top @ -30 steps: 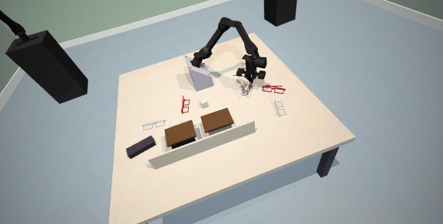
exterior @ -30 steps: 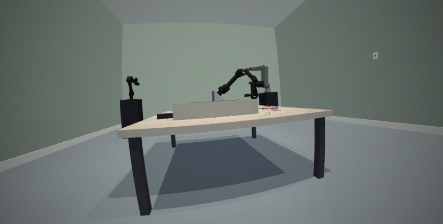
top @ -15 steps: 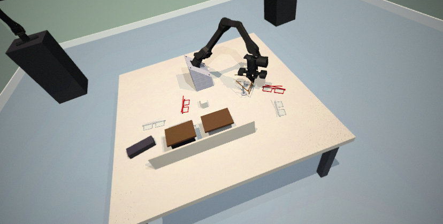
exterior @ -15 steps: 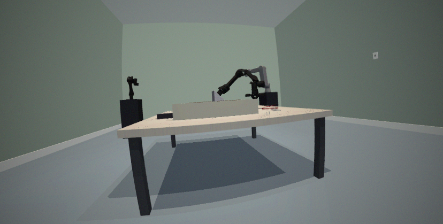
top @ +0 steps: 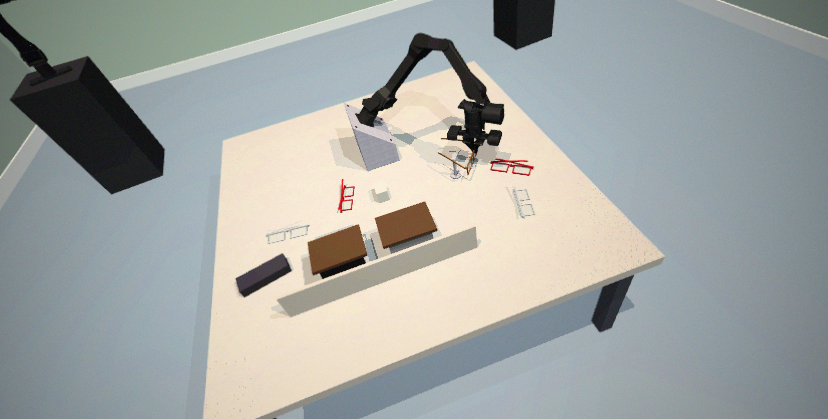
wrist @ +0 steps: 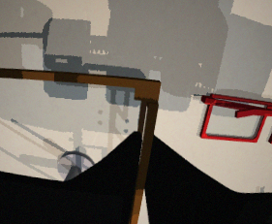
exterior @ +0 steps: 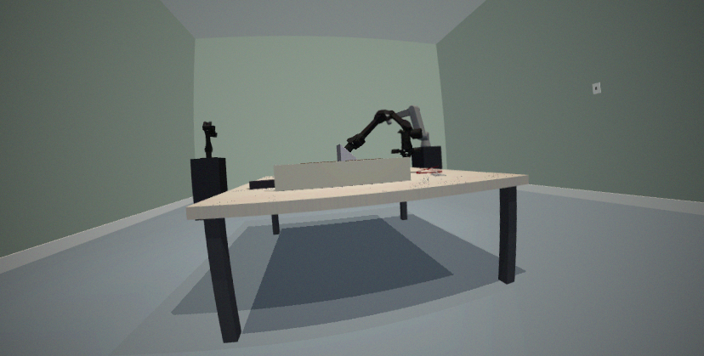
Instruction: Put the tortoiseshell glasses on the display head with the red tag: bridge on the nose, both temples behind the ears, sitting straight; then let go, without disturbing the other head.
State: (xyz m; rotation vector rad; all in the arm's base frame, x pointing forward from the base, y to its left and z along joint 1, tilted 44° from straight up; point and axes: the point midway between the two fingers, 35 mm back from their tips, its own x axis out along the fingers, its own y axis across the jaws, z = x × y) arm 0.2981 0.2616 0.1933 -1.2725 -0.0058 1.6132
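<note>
A: Please begin with the big things. What carries them?
B: The table (top: 521, 277) (exterior: 354, 201) (wrist: 185, 130). Above it the black arm (top: 399, 74) (exterior: 366, 132) reaches out and bends down, well apart from the pale upright board (top: 382, 274) (exterior: 342, 176).
A: And the claw (top: 475, 150) (exterior: 405, 155) (wrist: 140, 139)?
B: It is nearly closed, with the tortoiseshell glasses (top: 453, 161) (wrist: 83, 78) pinched between its fingers, near one corner of the frame. The red glasses (top: 512, 167) (exterior: 428, 171) (wrist: 230, 138) lie beside, not touched.
A: So which step is in hand?
B: I judge it is the carrying and lining up, because the glasses are held and not yet worn. Under them is a small stand (top: 456, 174) (wrist: 75, 153) (it could be a display head, but I am not certain).
A: Do you see the red tag?
B: No, I cannot make it out, and so I cannot say which head is the right one.
A: Then what does the next move need?
B: First confirm the tag. Then turn the frame square, pass both temples behind the ears, lower the bridge gently to the nose, and only after this open.
</note>
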